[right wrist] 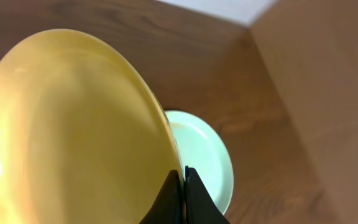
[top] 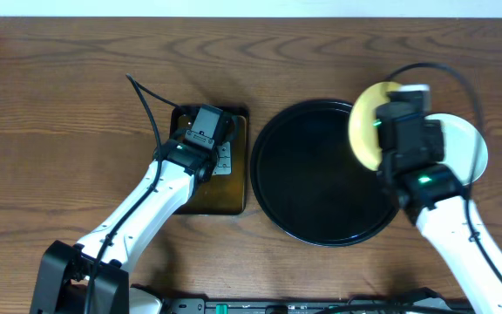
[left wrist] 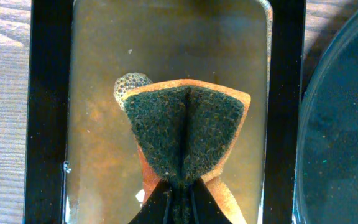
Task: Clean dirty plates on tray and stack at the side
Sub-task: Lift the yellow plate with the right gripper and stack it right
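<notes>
My right gripper is shut on the rim of the pale yellow plate and holds it tilted on edge above the right rim of the round black tray. The yellow plate shows no sauce. A pale mint-white plate lies on the table right of the tray; it also shows under the yellow plate in the right wrist view. My left gripper is shut on a folded sponge, green scrub side up, over the brown pan. The tray holds no plates.
The rectangular dark brown pan with murky water sits left of the tray; its black rim shows in the left wrist view. A cable runs over the left arm. The table's far edge meets a white wall.
</notes>
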Motion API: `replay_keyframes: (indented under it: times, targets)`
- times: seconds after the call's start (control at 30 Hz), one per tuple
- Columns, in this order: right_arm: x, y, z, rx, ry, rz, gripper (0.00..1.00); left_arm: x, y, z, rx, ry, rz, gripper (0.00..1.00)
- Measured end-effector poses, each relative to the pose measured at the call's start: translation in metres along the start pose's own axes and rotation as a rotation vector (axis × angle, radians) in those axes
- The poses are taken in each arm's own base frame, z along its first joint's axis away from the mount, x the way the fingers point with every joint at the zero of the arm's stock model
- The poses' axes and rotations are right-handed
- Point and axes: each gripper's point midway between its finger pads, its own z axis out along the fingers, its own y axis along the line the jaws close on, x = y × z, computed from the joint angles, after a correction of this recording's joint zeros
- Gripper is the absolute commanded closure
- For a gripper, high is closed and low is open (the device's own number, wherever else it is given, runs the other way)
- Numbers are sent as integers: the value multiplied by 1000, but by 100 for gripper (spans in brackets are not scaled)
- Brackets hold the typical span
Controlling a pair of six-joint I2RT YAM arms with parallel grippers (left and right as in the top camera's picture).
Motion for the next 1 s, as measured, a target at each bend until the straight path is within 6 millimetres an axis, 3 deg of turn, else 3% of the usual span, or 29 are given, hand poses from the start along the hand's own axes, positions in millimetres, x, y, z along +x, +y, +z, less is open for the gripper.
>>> replay_keyframes:
  times: [0.27,0.4,0.63,0.67,0.7,0.77,1.0]
  targets:
    - [36,-81,44,132,143,352,99,0,0,0,0,0,0,92]
    - [59,-103,63,177,216,454,99,0,0,0,0,0,0,92]
    - [99,-106,96,188,348,541,99,2,1,0,-3,8,1,92]
    - [102,-106,99,189,357,548,95,2,1,0,-4,9,2,92]
    - [104,-105,102,188,362,555,77,3,1,0,-5,11,2,92]
    - [103,-102,107,177,358,570,58,3,1,0,-5,13,2,92]
    - [89,-64,111,-67,347,583,50,3,2,0,-8,12,16,91]
